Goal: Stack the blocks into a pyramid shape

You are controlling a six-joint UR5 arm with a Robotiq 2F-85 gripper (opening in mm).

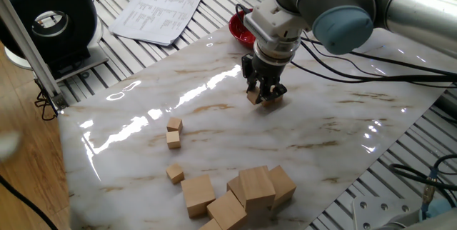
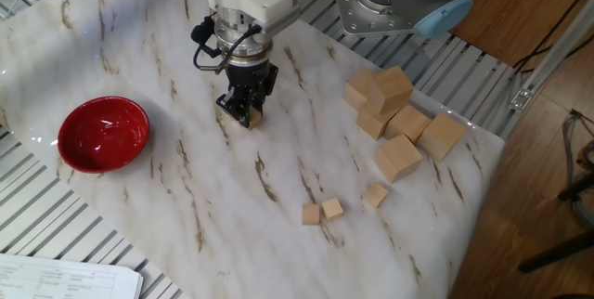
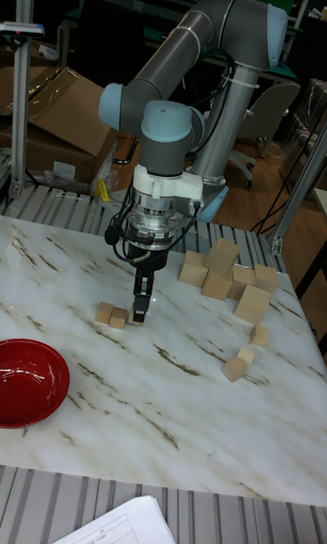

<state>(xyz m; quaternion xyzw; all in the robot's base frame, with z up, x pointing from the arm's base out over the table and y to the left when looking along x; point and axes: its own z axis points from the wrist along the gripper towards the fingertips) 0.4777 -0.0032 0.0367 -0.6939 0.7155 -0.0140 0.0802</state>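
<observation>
One fixed view: black two-finger gripper [image 1: 262, 96] down at the marble tabletop [image 1: 321, 137], fingers closed around a small tan wooden cube [image 1: 269, 101], another touching its side. Three more small tan cubes [image 1: 173, 140] loose, two of them close together, near the pile of large light-wood cubes [image 1: 239, 191].

Other fixed view: gripper [image 2: 243, 111] low on the marble, cube mostly hidden. Red bowl [image 2: 103, 133] off to one side.

Tall fixed view: two small cubes [image 3: 111, 315] in a row just beside the gripper [image 3: 139, 311], which clamps a third.
</observation>
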